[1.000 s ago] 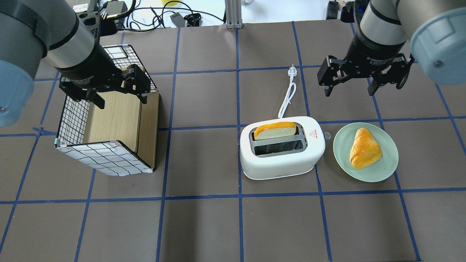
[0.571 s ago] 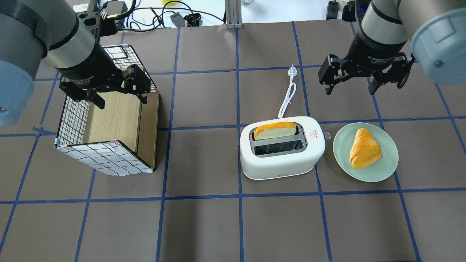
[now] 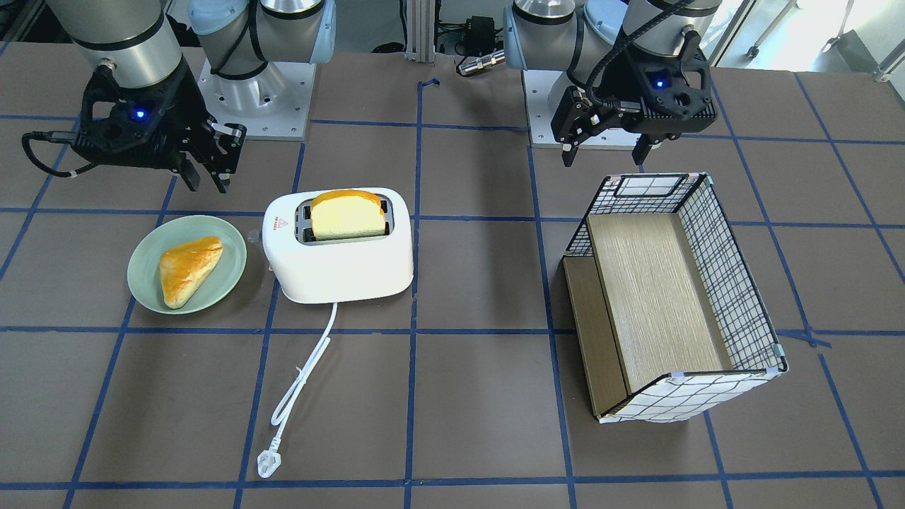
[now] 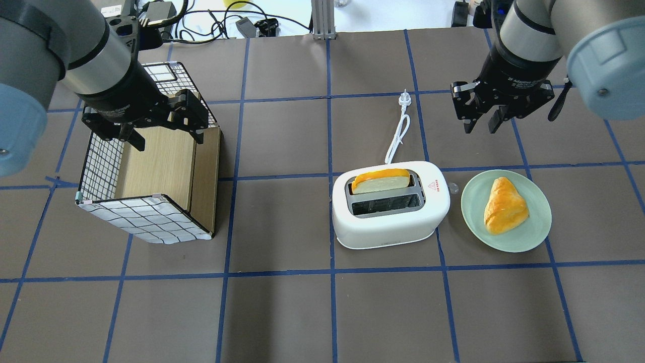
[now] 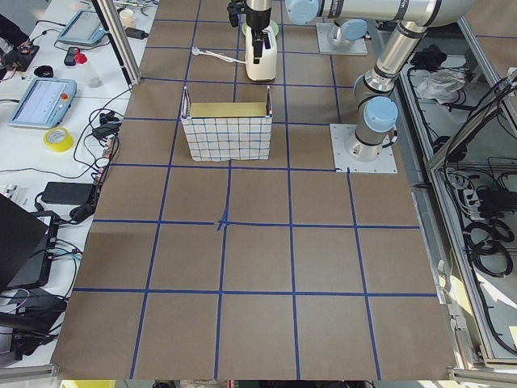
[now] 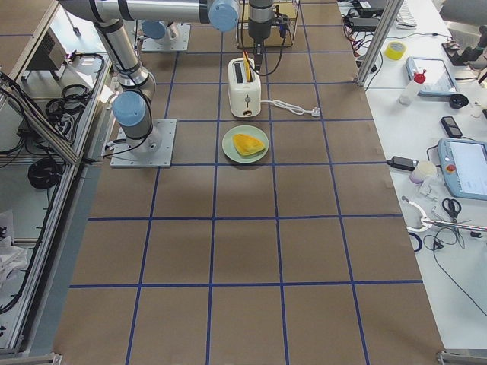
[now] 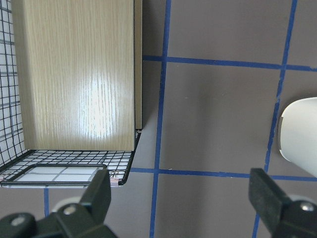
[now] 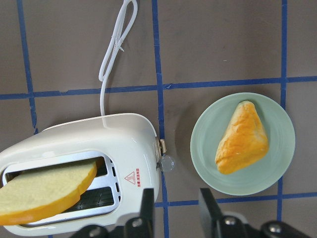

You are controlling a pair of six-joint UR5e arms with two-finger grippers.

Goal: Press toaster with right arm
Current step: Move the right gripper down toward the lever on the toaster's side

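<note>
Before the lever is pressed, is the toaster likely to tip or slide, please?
The toaster looks squat and wide-based, so tipping seems unlikely. The lever sits at one end, so a light shell might rock or slide.

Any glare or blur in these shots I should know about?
Left wrist view: a bright glare patch on the pale wooden panel of the wire-grid basket, and the fingers of the left gripper look soft. Right wrist view: the white rounded toaster is sharp. Overhead view: the white bench beyond the brown table is washed out.
</note>
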